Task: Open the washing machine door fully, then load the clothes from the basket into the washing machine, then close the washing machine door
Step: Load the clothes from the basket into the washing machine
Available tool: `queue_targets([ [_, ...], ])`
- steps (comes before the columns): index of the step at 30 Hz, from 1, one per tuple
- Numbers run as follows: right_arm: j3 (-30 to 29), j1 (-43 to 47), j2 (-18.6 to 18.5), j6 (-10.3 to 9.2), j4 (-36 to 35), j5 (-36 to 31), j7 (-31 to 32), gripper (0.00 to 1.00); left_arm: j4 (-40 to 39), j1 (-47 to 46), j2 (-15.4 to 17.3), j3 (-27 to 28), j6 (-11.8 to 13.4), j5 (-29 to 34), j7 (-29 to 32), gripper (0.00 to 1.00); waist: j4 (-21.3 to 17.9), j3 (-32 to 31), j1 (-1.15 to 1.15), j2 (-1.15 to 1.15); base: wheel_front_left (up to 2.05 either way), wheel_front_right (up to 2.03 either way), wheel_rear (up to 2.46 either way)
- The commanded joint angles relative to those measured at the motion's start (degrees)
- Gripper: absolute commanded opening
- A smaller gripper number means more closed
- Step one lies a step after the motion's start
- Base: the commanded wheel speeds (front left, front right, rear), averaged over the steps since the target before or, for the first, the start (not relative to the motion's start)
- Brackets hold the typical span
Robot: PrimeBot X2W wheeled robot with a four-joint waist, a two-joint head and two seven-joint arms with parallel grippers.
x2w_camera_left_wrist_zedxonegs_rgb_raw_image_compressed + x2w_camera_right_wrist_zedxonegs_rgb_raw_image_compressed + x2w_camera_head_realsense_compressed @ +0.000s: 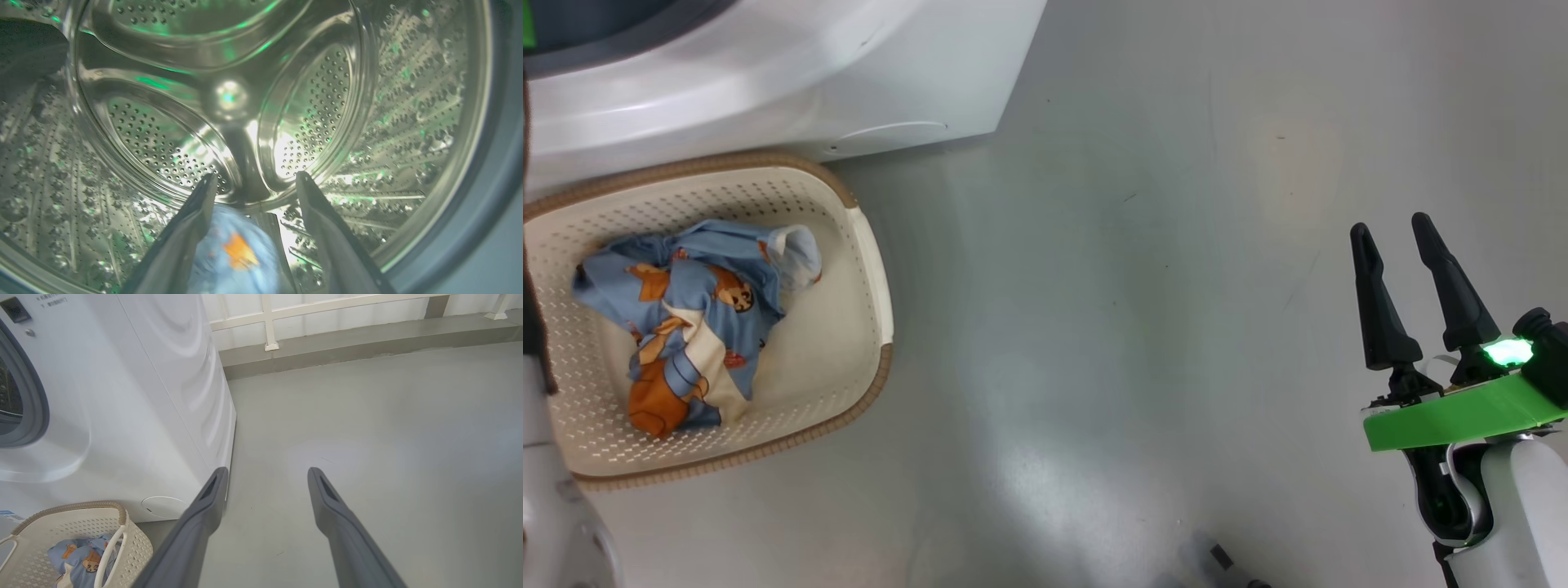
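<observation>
Steel drum (163, 139) around wide-apart left claw (257, 175)

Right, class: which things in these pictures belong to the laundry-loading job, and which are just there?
Part of the job: washing machine, drum, basket, clothes in the basket, blue garment inside the drum, left gripper.
Just there: floor, white railing, ledge.

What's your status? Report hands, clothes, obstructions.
Left hand open inside the drum, blue garment blurred between its fingers. Right hand open over the floor. More clothes in the basket. No obstruction seen.
</observation>
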Motion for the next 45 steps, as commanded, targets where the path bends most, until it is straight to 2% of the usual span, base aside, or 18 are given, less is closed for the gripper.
queue_targets([
  [1, 1.2, 1.03, -1.11, 0.14, -1.1, 0.51, -0.27, 1.0, -1.27, 1.51, 2.03, 0.54, 0.29, 0.13, -0.28, 1.0, 0.16, -0.16, 0.01, 0.0, 0.0, 0.0, 0.0],
  [12, 0.48, 2.65, -2.2, 0.14, -0.9, 0.18, -0.27, 1.0, -2.25, 10.87, -1.39, 1.45, 0.22, -0.65, -0.28, 1.0, 2.7, -3.18, 0.01, 0.0, 0.0, 0.0, 0.0],
  [18, -0.43, 4.97, -3.45, 0.14, -0.71, -0.16, -0.27, 1.0, -5.42, 18.25, -4.72, 2.59, -0.38, -1.62, -0.28, 1.0, 5.61, -5.83, 0.01, 0.0, 0.0, 0.0, 0.0],
  [26, -1.06, 7.8, -4.82, 0.14, -0.13, -0.37, -0.27, 1.0, -9.86, 28.34, -7.49, 3.08, -1.4, -2.12, -0.28, 1.0, 8.83, -9.73, 0.01, 0.0, 0.0, 0.0, 0.0],
  [34, -1.43, 10.4, -5.64, 0.14, 0.45, -0.6, -0.27, 1.0, -13.91, 37.5, -8.32, 1.78, -1.67, -2.57, -0.28, 1.0, 11.09, -13.93, 0.01, 0.0, 0.0, 0.0, 0.0],
  [45, -1.08, 13.88, -7.05, 0.14, 1.22, -0.73, -0.27, 1.0, -19.0, 47.98, -8.4, -1.54, 0.12, -5.33, -0.28, 1.0, 12.59, -19.46, 0.01, 0.0, 0.0, 0.0, 0.0],
])
